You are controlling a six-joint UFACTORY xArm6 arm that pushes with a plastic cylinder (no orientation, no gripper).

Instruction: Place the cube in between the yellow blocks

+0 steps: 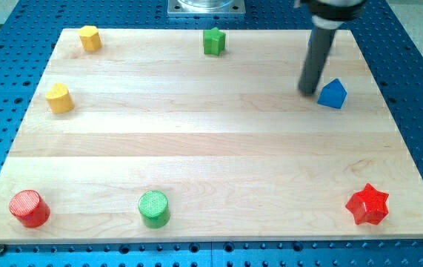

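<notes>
**Camera view: blue triangle near the table's right edge, tip at its left**

Camera view shows the blue triangle [332,94] in the upper right part of the wooden table [211,148], near the view's right edge and below the top edge. It looks like a small triangular block with a peak toward the view's top; no long axis can be made out. My tip [309,91] stands just beside the triangle's left face, whether touching cannot be told. No hand is fitted, so no open or closed state applies.

Leftward of the triangle the middle of the table lies bare wood, right across to the two yellow blocks. One yellow block [90,38] sits in the top left corner, the other yellow block [60,98] below it, near the left edge; they stand apart.

A green block [213,41] sits at the top edge, centre. Along the bottom edge: a red cylinder [30,208] left, a green cylinder [153,208] beside centre, a red star [367,205] right.
</notes>
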